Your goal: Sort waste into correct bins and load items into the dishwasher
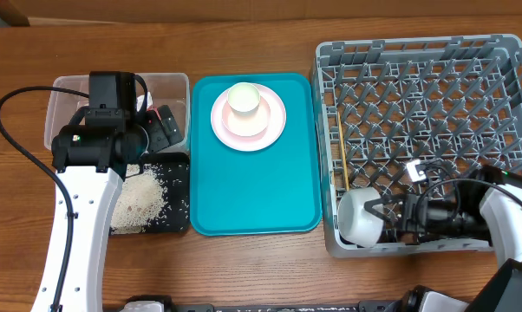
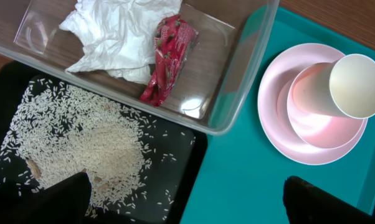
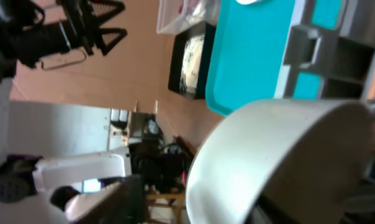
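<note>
The plate (image 1: 274, 130) sits on the serving tray's (image 1: 254, 191) far end, with the cup (image 1: 244, 98) on it. Left of the serving tray, the tub (image 1: 61, 87) holds the napkin (image 2: 122, 31) and wrapper (image 2: 169, 59), and nearer lies the shallow tray (image 1: 176, 195) of rice (image 1: 140, 204). To its right, the rack (image 1: 434, 95) holds the bowl (image 1: 358, 217) and chopsticks (image 1: 339, 147).

My overhead looks straight down. Left wrist, close, faces down, sharing its pink plate (image 2: 275, 137). Right wrist sits rolled sideways.

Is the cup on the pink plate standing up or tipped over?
Upright. The cup stands on the plate, and its round mouth faces straight up in the overhead view. It looks empty.
</note>
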Motion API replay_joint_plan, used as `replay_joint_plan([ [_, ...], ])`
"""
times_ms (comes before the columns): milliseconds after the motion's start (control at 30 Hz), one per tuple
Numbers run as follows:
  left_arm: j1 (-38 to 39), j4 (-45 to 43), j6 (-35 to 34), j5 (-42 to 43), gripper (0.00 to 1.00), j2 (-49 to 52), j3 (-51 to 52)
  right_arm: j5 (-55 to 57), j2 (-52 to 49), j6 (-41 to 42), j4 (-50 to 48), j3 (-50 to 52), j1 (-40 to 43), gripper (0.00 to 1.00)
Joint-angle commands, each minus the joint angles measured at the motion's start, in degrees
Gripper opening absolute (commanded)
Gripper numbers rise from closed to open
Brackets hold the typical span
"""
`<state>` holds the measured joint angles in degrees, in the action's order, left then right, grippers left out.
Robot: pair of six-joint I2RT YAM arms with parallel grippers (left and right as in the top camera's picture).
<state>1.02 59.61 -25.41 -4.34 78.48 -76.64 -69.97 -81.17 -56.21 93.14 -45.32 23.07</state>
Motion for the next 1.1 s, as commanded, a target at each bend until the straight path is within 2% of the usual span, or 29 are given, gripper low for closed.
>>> replay_joint_plan([
  [0,-0.2,-0.1,0.1,-0.1,1.0,-0.1,-0.8,0.5,0.0,0.7,0.2,-1.0,3.1,0.55],
  [67,-0.2,-0.1,0.1,-0.1,1.0,-0.1,-0.8,0.8,0.0,0.8,0.3,-1.9,4.9,0.62],
  [133,-0.2,-0.1,0.1,-0.1,1.0,-0.1,-0.8,0.9,0.0,2.2,0.1,-3.1,6.7,0.65],
  [233,-0.2,-0.1,0.1,-0.1,1.0,-0.1,-0.8,0.9,0.0,4.3,-0.2,-5.6,9.1,0.68],
  [333,-0.2,-0.1,0.1,-0.1,1.0,-0.1,-0.8,1.5,0.0,10.3,-1.6,-8.8,11.5,0.67],
  [367,-0.2,-0.1,0.1,-0.1,1.0,-0.1,-0.8,2.3,0.0,12.4,-1.5,-10.0,12.0,0.61],
  [400,-0.2,-0.1,0.1,-0.1,1.0,-0.1,-0.8,3.0,0.0,13.9,-1.2,-11.0,12.3,0.5],
  [500,-0.2,-0.1,0.1,-0.2,1.0,-0.1,-0.8,5.1,0.1,14.6,2.1,-13.7,12.1,0.34],
  [600,-0.2,-0.1,0.1,-0.1,1.0,-0.1,-0.8,6.5,0.8,14.3,4.0,-15.9,11.5,0.07],
  [633,-0.2,-0.1,0.1,-0.1,1.0,-0.1,-0.8,6.8,1.3,14.4,4.0,-16.5,11.4,0.04],
  [800,-0.2,-0.1,0.1,-0.1,1.0,-0.1,-0.8,8.0,5.7,18.4,4.0,-20.4,9.7,0.04],
  [967,-0.2,-0.1,0.1,-0.1,1.0,-0.1,-0.8,15.1,11.4,28.4,2.6,-24.3,4.0,0.04],
  [1067,-0.2,-0.1,0.1,-0.1,1.0,-0.1,-0.8,22.6,16.0,38.6,-1.0,-24.4,-1.4,0.04],
])
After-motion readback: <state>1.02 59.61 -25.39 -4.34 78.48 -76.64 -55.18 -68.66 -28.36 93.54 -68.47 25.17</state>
